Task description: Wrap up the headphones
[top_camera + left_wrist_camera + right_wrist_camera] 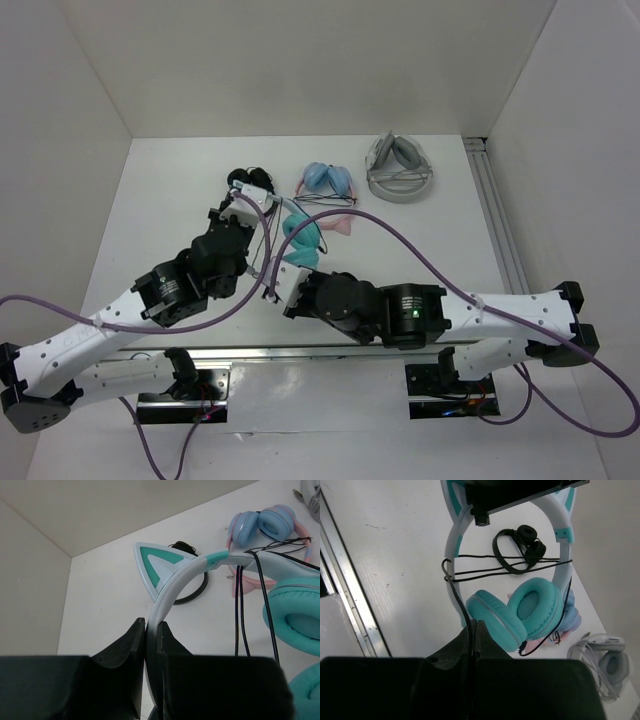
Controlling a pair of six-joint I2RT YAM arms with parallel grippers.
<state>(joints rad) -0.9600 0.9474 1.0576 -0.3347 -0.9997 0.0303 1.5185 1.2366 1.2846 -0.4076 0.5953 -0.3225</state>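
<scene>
Left end effector (152, 630) is pinched tight on the white-and-teal band of the headphones (185, 577), jaws closed against the band just below a teal cat ear (155, 565). That's the grip carrying the set, and you can see it from the other wrist too, clamped on the top of the arch. Right end effector (472, 626) has its jaws squeezed together on the thin black cable (457, 597), which runs taut from the fingers up to one side of the band. Several strands of that cable already stretch across the arch, side to side, above the two teal cups. From above, the headphones sit between the two end effectors, around the middle of the tabletop (170, 200). Behind them lie a pink-banded pair (328, 180) with light-blue cups, a small black pair (248, 180) off to the left, and a grey pair (400, 170) further right, all resting apart from the grip.
</scene>
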